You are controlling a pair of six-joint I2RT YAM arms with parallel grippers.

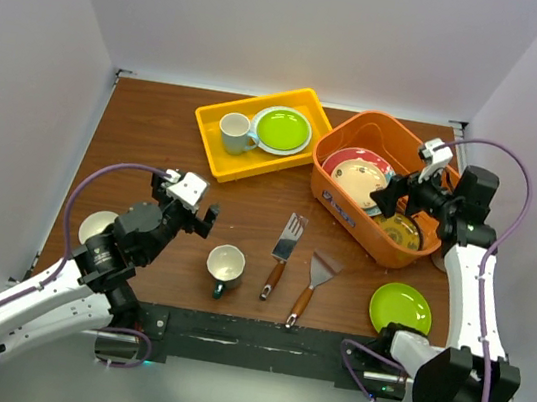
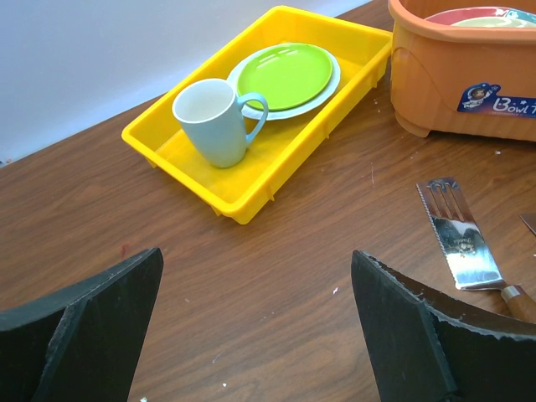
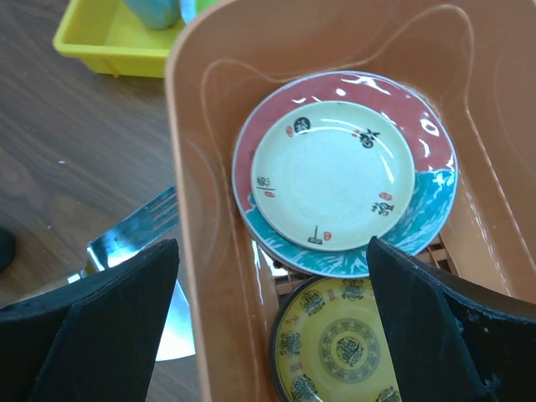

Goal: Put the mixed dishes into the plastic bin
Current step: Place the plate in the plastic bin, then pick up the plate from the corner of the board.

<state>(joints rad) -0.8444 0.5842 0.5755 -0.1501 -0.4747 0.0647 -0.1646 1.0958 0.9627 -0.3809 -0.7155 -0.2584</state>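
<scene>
From above, the plastic bin (image 1: 345, 132) stands at the table's back right. The right gripper (image 1: 391, 194) hangs over it with fingers spread and nothing between them. The step in hand looks like clearing the bin for the next dish. This is best done by rising straight up, so neither finger catches the orange wall or the plates below. A lime green plate (image 1: 401, 308) lies near the right arm's base, a dark-handled white mug (image 1: 225, 267) sits front centre, and a small white bowl (image 1: 95, 226) is partly hidden behind the left arm. Two spatulas (image 1: 285, 249) lie between mug and plate and could be knocked by a low sweep.

The left wrist view shows the left gripper (image 2: 255, 318) spread wide over bare wood, holding nothing. Ahead is the yellow tray (image 2: 251, 205) with a light blue mug (image 2: 213, 121) and another green plate (image 2: 285, 75).

The right wrist view looks down into the bin. A cream plate (image 3: 332, 176) rests on a red-rimmed plate (image 3: 352, 88), and a yellow patterned plate (image 3: 339, 352) lies just beside them.
</scene>
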